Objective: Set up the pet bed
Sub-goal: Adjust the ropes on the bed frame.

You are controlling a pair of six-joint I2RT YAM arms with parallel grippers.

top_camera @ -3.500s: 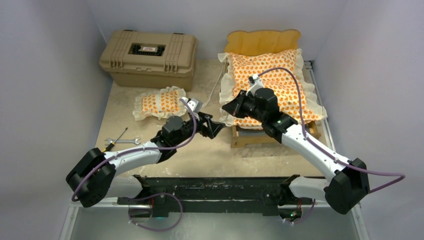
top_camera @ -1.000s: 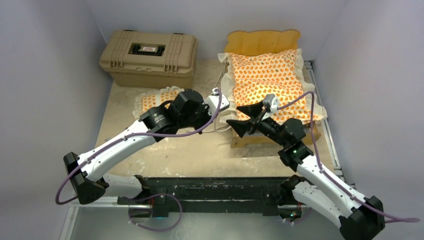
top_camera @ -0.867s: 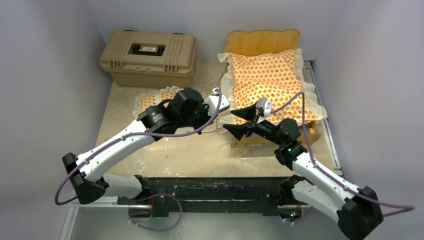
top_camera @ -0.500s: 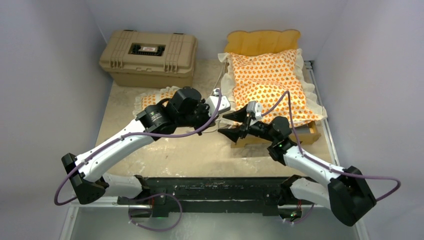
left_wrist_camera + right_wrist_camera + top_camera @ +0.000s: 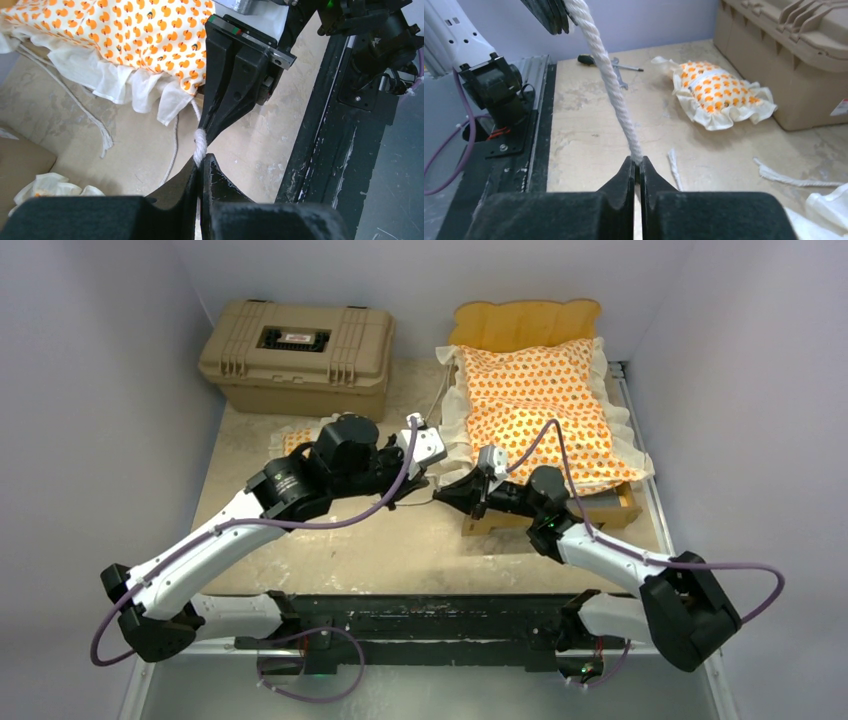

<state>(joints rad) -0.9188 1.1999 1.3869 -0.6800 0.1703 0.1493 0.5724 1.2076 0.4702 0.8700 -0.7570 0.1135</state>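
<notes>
tan hard case [image 5: 296, 357], screwdriver [image 5: 586, 59], speckled tabletop [image 5: 400, 540]

The beige, mottled table [image 5: 400, 540] carries a tan plastic hard case [image 5: 296, 355] at far left and a light-wood bed frame [image 5: 525, 322] at far right. A small orange-patterned ruffled pillow [image 5: 719, 95] lies in front of the case, a black-handled screwdriver [image 5: 586, 60] at near left, and loose white cord [image 5: 775, 176] beside the frame.

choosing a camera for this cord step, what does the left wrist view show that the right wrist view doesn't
Only left wrist: the orange top of the mattress cushion. Only right wrist: the patterned top of the small pillow and the screwdriver. Both: the white cord stretched between the left pincer and right pincer, each shut on it.
</notes>
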